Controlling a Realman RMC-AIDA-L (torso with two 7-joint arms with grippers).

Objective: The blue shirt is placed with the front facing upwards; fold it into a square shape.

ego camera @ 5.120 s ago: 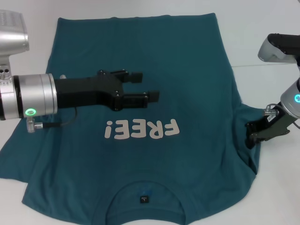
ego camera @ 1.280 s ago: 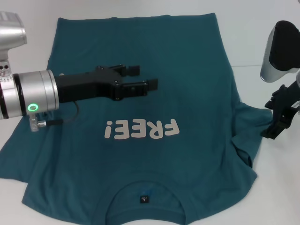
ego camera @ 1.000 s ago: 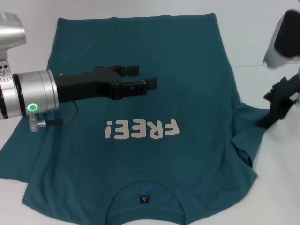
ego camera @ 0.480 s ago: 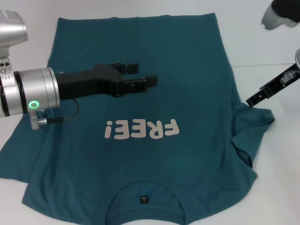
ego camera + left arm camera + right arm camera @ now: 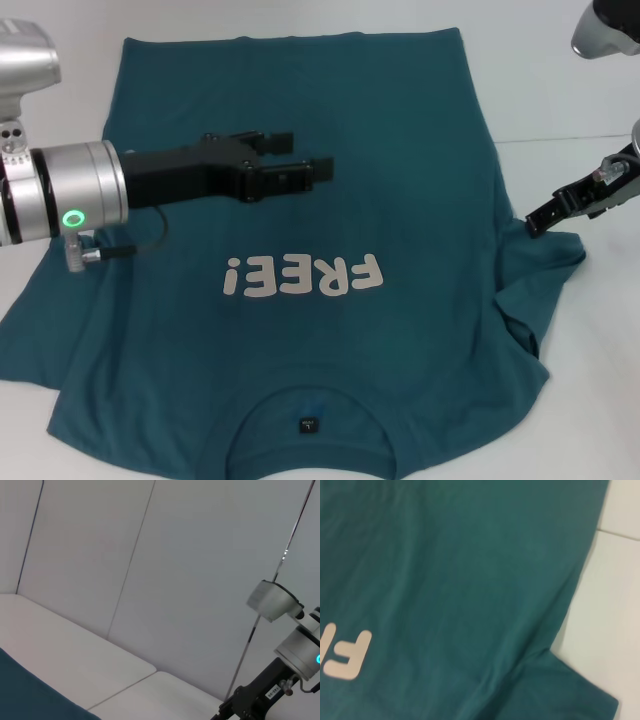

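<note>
Teal cotton covers most of the white table (image 5: 575, 90): the blue shirt (image 5: 400, 150) lies flat with its front up, the whitish "FREE!" print (image 5: 303, 275) readable from the far side and the collar with its small black neck label (image 5: 308, 425) nearest the robot. No fold has been made; both side edges and the hem lie out at full spread. The one disturbed area is the sleeve on the robot's right (image 5: 545, 265), which lies rumpled with creases along the side seam. The left gripper (image 5: 310, 172) is stretched out level above the chest, just beyond the print, much as it stood five seconds ago, its fingers apart and holding nothing. The change is on the other side. The right gripper (image 5: 545, 215), which five seconds ago was down on that rumpled sleeve, has since risen off it and moved away to the side; it is clear of the cloth, but whether its fingers are released or clenched cannot be told. The right wrist view shows only the shirt body, part of the print and the sleeve edge against the table. Judgement: the first sleeve fold is not yet done, and the right arm has let go of the sleeve and moved away from it.
</note>
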